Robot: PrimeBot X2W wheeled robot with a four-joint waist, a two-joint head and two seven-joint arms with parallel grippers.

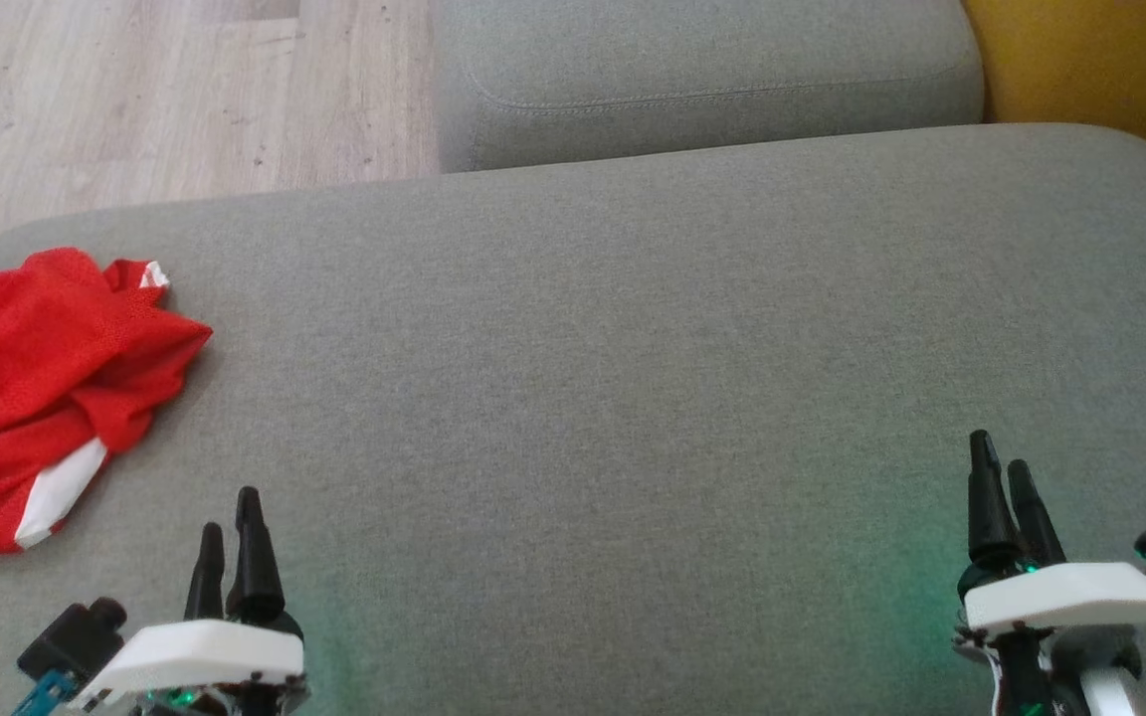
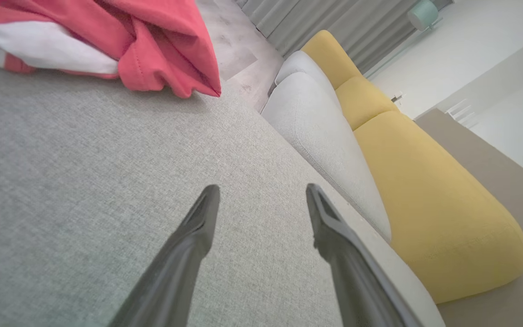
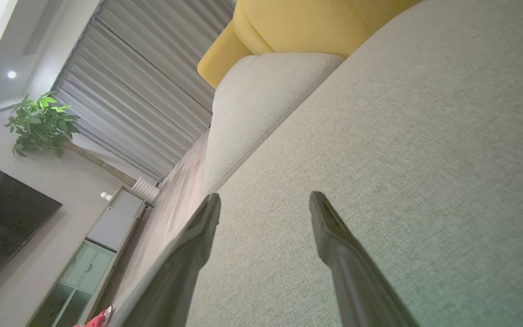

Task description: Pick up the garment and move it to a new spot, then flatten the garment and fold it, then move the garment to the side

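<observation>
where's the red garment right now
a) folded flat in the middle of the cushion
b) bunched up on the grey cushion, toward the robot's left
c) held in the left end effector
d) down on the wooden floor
B: the red garment lies crumpled on the grey cushion at the left of the head view, apart from the open left end effector.

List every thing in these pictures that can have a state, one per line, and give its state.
Red mesh garment with white trim: crumpled, unfolded, lying at the left end of the grey fabric cushion, not held.
Left gripper: open, empty, apart from the garment.
Right gripper: open, empty, over bare cushion.
Grey pleated curtains: drawn shut.
Black television screen: dark.
</observation>
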